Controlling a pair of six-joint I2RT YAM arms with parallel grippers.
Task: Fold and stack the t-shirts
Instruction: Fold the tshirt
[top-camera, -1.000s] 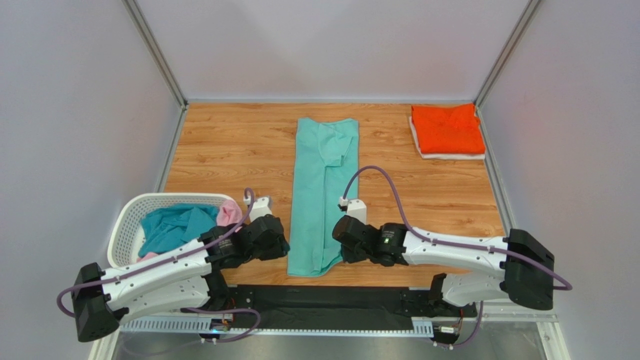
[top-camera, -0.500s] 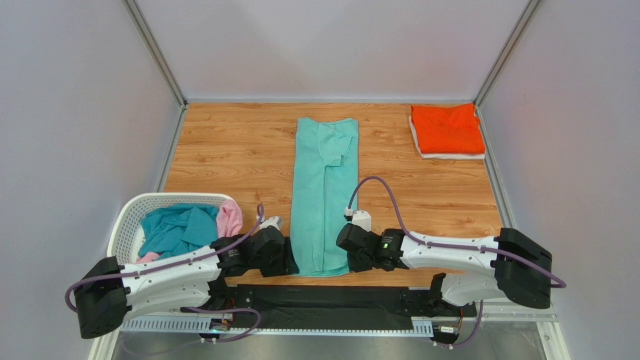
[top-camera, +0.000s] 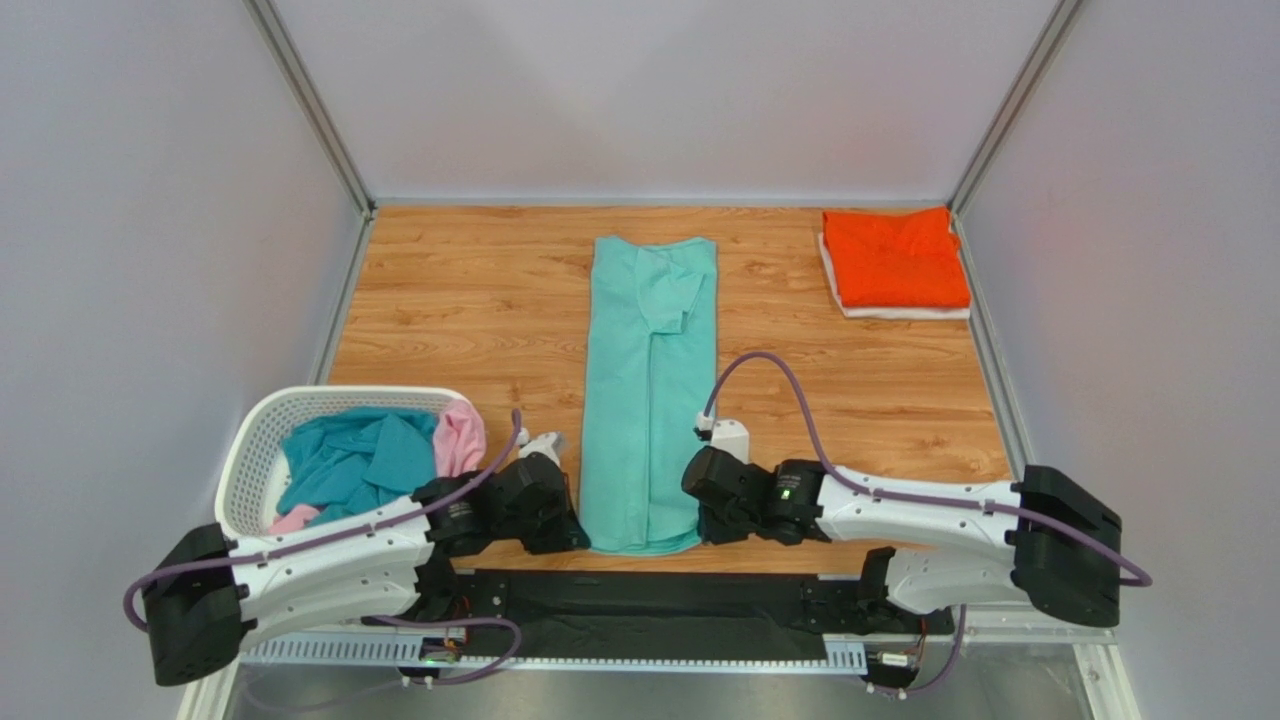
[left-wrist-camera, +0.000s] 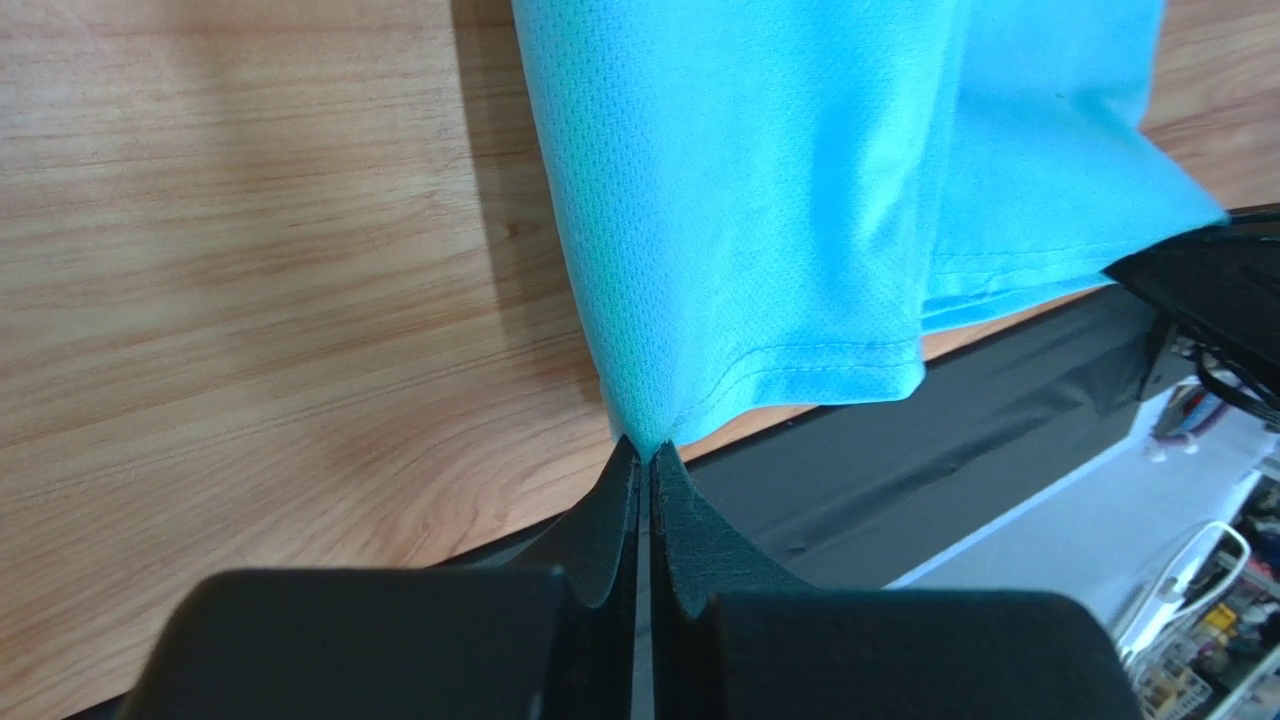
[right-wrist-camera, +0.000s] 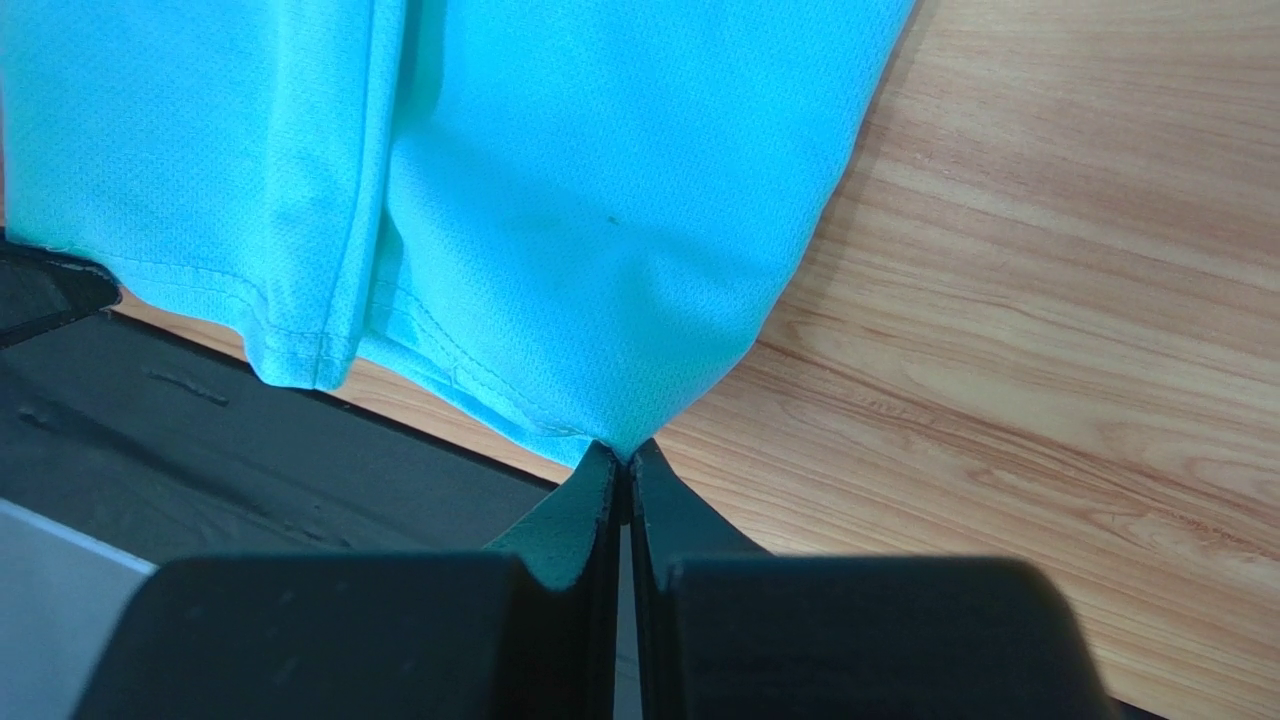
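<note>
Mint shirt (top-camera: 649, 390): in the top view it lies as a long folded strip down the middle of the table (top-camera: 451, 300). Its near hem sits between the left gripper (top-camera: 579, 528) and right gripper (top-camera: 700, 518), whose fingertips are hidden under the wrists. The orange shirt (top-camera: 896, 258) lies folded on the white shirt (top-camera: 902, 311), of which only an edge shows. The basket (top-camera: 256, 450) holds a crumpled blue shirt (top-camera: 353, 458) and pink shirt (top-camera: 458, 440), both partly hidden.

Left wrist view: the left gripper (left-wrist-camera: 646, 450) jaws are pressed together on the mint shirt (left-wrist-camera: 751, 225) hem corner. The shirt's far end is cut off.

Right wrist view: the right gripper (right-wrist-camera: 621, 450) jaws are likewise clamped on the other hem corner of the mint shirt (right-wrist-camera: 571, 195).
</note>
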